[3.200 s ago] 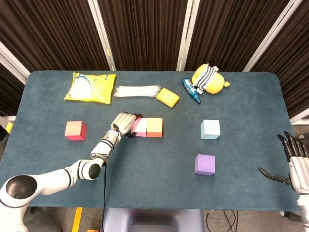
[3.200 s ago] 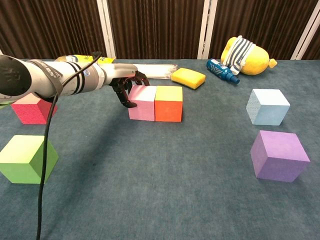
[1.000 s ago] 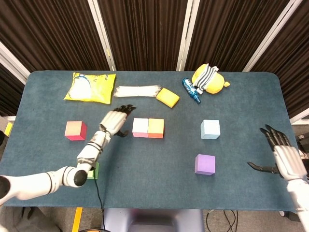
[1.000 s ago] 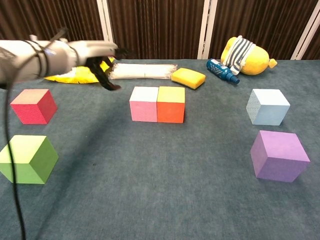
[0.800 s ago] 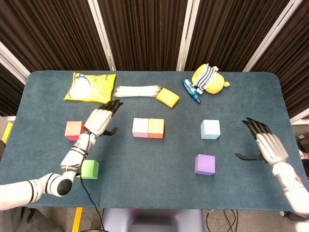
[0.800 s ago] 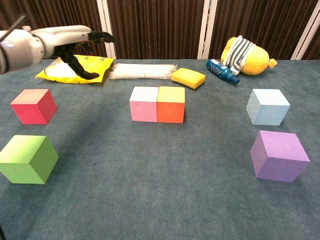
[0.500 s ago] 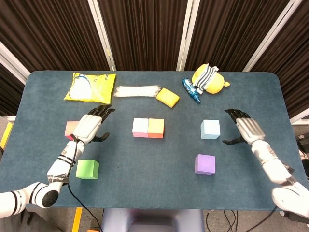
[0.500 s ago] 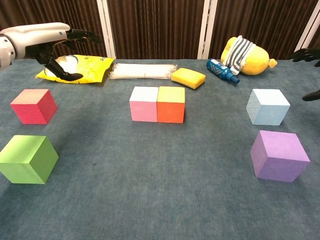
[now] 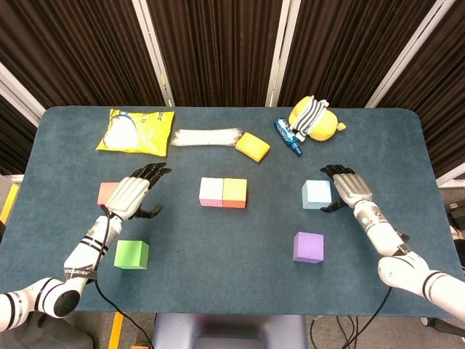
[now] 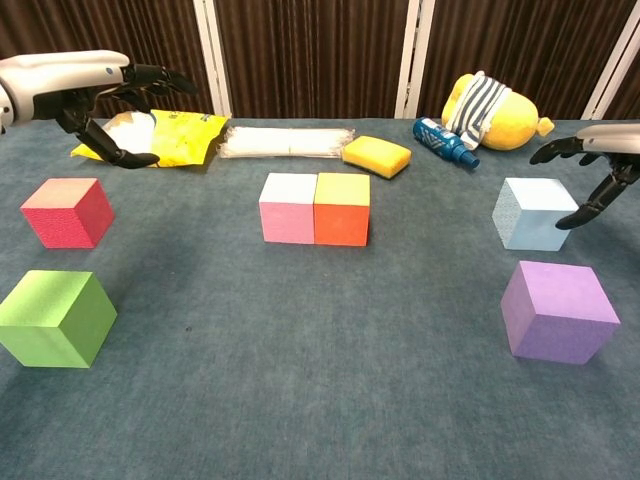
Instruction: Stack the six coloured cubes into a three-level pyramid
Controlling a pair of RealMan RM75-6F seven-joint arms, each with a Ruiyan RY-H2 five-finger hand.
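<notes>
Pink cube [image 9: 211,191] and orange cube [image 9: 234,192] sit touching mid-bench, their pair's long axis running left-right. Left of the pink cube lie the red cube [image 9: 107,193] and, nearer the robot, the green cube [image 9: 131,254]; right of it lie the blue cube [image 9: 316,194] and purple cube [image 9: 308,247]. The left hand [image 9: 131,194] hovers over the red cube, fingers spread, empty; the right hand [image 9: 347,187], fingers apart and empty, is just beside the blue cube.

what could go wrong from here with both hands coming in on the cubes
The right hand is open beside the light blue cube; a sloppy close could push it away instead of gripping it.

The left hand hangs open above the red cube, so it might knock it.

The pink cube and orange cube touch; adding a third could shove them.
</notes>
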